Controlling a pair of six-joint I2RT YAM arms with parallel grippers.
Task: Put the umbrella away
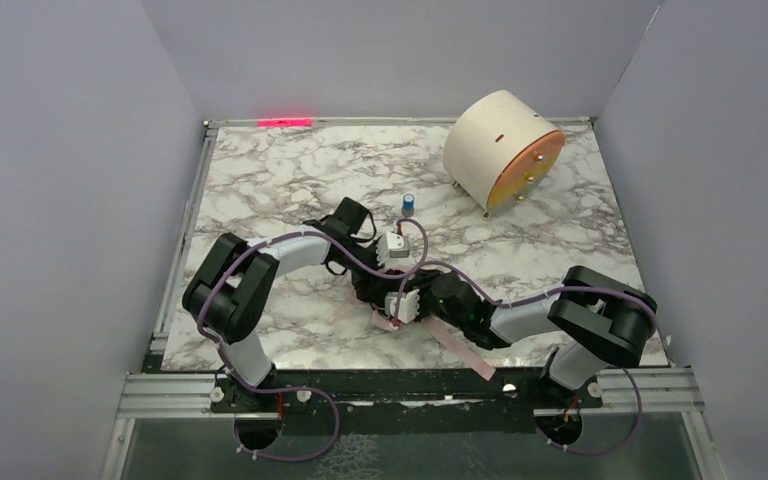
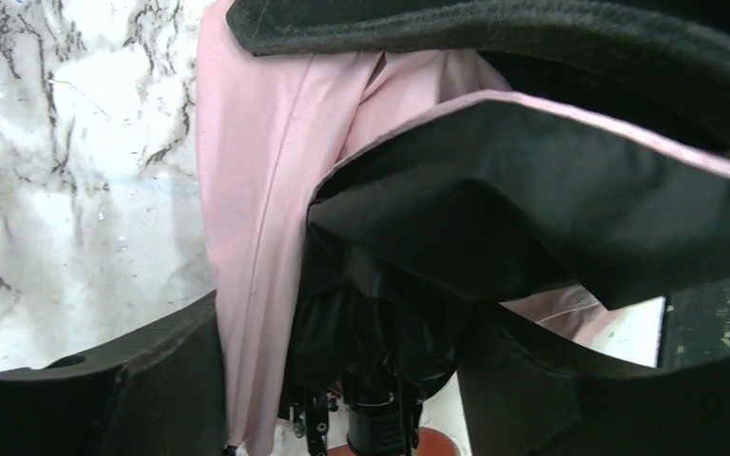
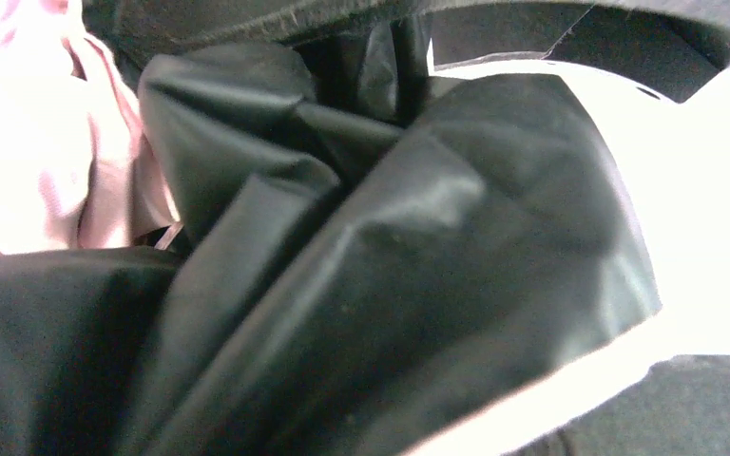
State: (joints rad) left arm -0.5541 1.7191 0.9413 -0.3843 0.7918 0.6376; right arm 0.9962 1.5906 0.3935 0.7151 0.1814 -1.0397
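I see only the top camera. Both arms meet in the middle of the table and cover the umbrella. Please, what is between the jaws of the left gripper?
Observer: The left wrist view shows the umbrella between the jaws of the left gripper. It is pink fabric with a black inner side. The jaws stand wide, and I cannot tell if they press it.
Operator: And the other arm?
Observer: In the right wrist view, glossy black folds fill the right gripper, which seems to clamp them.
Operator: Any pink there?
Observer: Yes, a pink bunch at the upper left.
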